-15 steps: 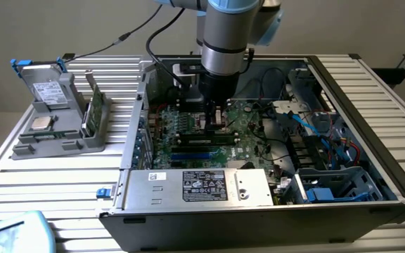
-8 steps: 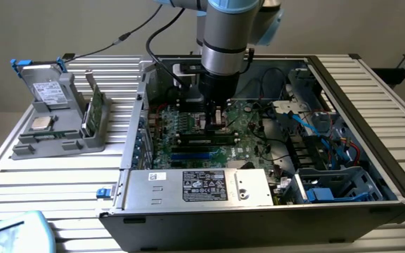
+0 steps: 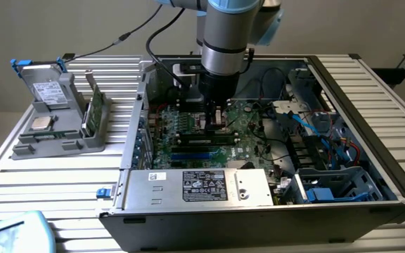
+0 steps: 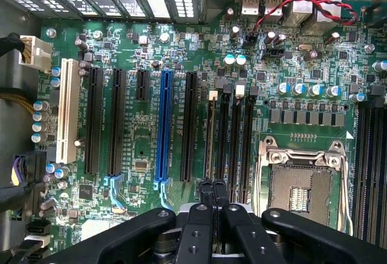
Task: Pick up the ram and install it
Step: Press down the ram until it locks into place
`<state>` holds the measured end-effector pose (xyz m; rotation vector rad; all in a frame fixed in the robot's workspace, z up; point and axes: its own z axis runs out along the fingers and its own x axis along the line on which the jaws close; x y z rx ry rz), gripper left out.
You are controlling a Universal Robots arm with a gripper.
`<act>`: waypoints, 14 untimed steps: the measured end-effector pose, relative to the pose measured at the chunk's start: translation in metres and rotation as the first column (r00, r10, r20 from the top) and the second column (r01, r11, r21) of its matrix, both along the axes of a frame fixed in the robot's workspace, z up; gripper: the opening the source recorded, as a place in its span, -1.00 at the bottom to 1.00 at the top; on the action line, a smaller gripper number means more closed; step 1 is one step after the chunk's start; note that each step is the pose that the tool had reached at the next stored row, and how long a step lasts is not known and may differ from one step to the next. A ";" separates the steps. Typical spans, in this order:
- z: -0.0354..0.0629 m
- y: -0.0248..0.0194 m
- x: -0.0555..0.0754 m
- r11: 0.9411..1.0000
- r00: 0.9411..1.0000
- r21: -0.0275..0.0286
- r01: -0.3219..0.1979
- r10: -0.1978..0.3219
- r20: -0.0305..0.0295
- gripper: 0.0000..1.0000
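Claw (image 3: 214, 120) low inside the open case, fingers pinched narrow, nothing visibly between them. Ram (image 3: 204, 139) lies along a motherboard slot just beneath the claw; appears placed. Full seating cannot be judged.

The motherboard (image 4: 151, 149) is dark green, speckled with silver solder and small black chips. On it, one expansion slot (image 4: 163, 128) is bright blue; the slots beside it are black, and one further off is white (image 4: 68, 110). A twisted red-and-black wire (image 4: 314, 1) runs above the board. The gripper (image 4: 211, 194) is matt black. In the exterior view, the arm (image 3: 227, 31) over the board is silver-grey with pale blue caps; the case (image 3: 259, 226) around it is black.
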<state>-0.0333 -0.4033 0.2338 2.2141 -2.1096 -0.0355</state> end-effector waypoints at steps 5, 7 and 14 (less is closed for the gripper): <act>0.0000 0.0000 0.000 0.998 0.998 0.001 0.063 -0.063 0.000 -0.79; 0.0000 0.0000 0.000 0.996 0.996 0.001 0.093 -0.093 0.000 -0.79; 0.0000 0.0000 0.000 0.982 0.982 0.001 0.188 -0.188 0.000 -0.79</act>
